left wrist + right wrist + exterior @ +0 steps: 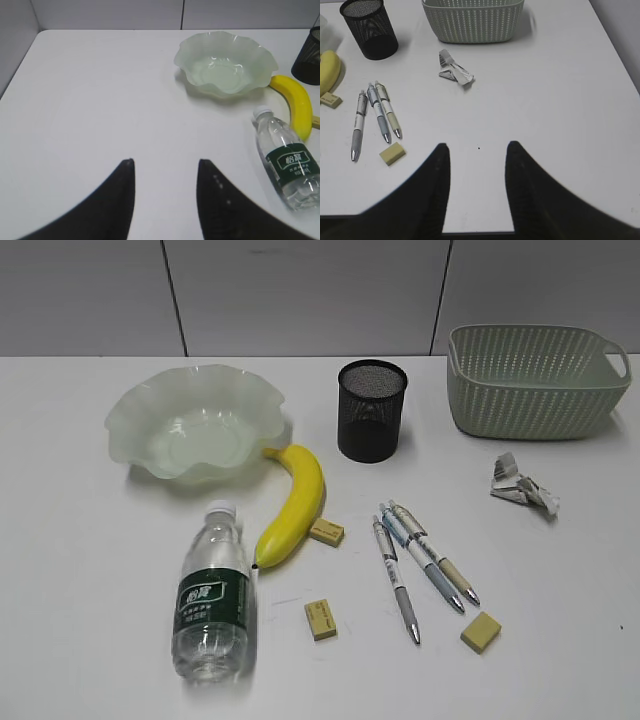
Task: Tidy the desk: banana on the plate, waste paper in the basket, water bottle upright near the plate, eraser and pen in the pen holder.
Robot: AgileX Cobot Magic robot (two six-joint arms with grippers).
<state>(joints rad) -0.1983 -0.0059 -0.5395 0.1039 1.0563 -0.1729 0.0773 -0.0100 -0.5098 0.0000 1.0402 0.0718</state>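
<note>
So far nothing on the worktop [80, 570] looks tidied, judging by how things lie. The banana [293, 504] lies on the bare surface with its stem end just at the ruffled rim of the plate [130, 405], which is empty. The water bottle [213, 594] lies on its side, cap toward the plate, just beside the banana's dark tip. The waste paper [522, 485] sits on the surface in front of the basket [535, 380], near it but outside. Three pens [420, 565] lie side by side in front of the pen holder [371, 410]; whether anything is already inside the mesh cup cannot be told. Three yellowish erasers are out: one eraser [326, 531] touching or nearly touching the banana, a second eraser [320, 619] near the bottle, and a third eraser [480, 631] just beyond the pen tips. So every step appears left to do. The left tool [165, 165] hovers over bare surface, well apart from the plate and bottle, jaws parted about halfway and holding nothing; the right tool [477, 147] likewise stands half parted and empty, with the paper and pens ahead of it. Little blocks the way, though the eraser tucked against the banana may get nudged when the fruit is lifted.
</note>
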